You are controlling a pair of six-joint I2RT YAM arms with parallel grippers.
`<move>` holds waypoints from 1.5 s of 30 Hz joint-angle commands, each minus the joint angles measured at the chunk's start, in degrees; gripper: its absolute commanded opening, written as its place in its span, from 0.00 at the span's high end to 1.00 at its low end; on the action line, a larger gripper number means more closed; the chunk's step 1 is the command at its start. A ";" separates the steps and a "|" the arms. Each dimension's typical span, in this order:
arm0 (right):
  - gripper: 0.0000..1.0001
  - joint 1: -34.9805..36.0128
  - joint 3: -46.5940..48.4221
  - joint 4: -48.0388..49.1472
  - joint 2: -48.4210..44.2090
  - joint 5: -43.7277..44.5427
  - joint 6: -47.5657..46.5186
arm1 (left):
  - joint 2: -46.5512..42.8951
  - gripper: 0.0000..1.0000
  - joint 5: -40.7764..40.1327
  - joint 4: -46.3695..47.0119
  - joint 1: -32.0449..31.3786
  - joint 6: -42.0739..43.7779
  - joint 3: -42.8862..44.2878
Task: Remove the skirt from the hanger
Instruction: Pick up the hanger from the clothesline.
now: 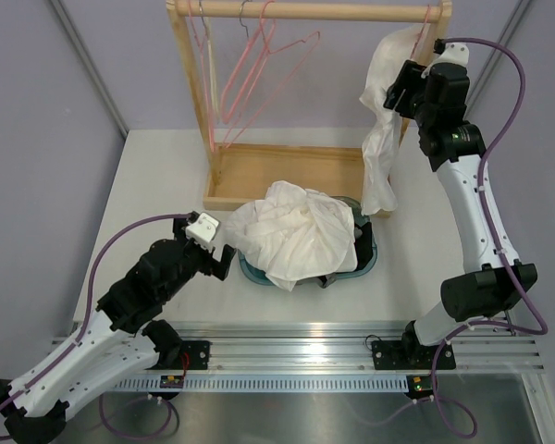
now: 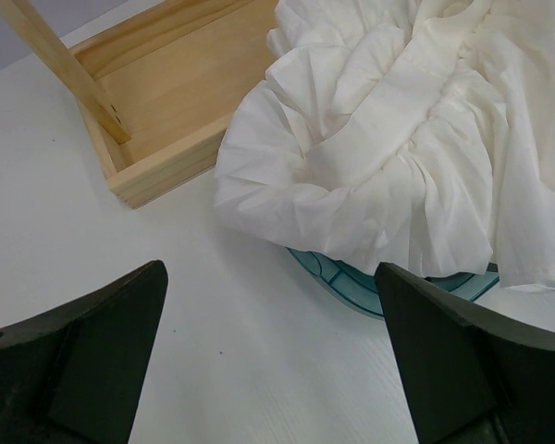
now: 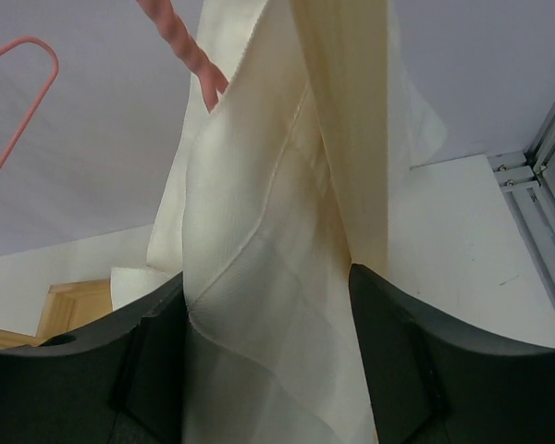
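A cream-white garment (image 1: 384,139) hangs from a pink hanger (image 3: 180,42) at the right end of the wooden rail (image 1: 305,9). My right gripper (image 1: 395,91) is up beside it, open, and the cream fabric (image 3: 277,277) fills the gap between its fingers. My left gripper (image 1: 224,264) is open and low over the table, just left of the teal tub (image 1: 259,276), with nothing between its fingers. The skirt is hidden. Only a strip of dark fabric (image 1: 359,239) shows under the white cloth (image 1: 296,231) heaped in the tub.
The rack's wooden base tray (image 1: 277,171) lies behind the tub. Several empty pink hangers (image 1: 259,74) hang near the rail's left end, and one (image 3: 18,102) shows in the right wrist view. Metal rails run along the table's near edge.
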 commanded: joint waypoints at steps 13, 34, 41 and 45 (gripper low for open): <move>0.95 -0.05 -5.34 6.68 -6.82 -3.69 1.69 | -0.76 0.01 -0.59 1.71 0.00 1.19 0.17; 1.00 -1.90 -0.06 6.86 -12.18 -21.62 -8.51 | -1.82 0.01 2.13 2.67 -0.09 1.19 -0.27; 1.00 -2.95 -10.85 3.09 -19.11 -29.69 -16.23 | -2.44 0.01 13.36 9.95 -0.09 -5.20 -0.71; 1.00 -4.27 -15.35 -3.15 -23.69 -33.39 -21.25 | 3.09 0.01 18.65 16.63 -0.09 -13.73 1.65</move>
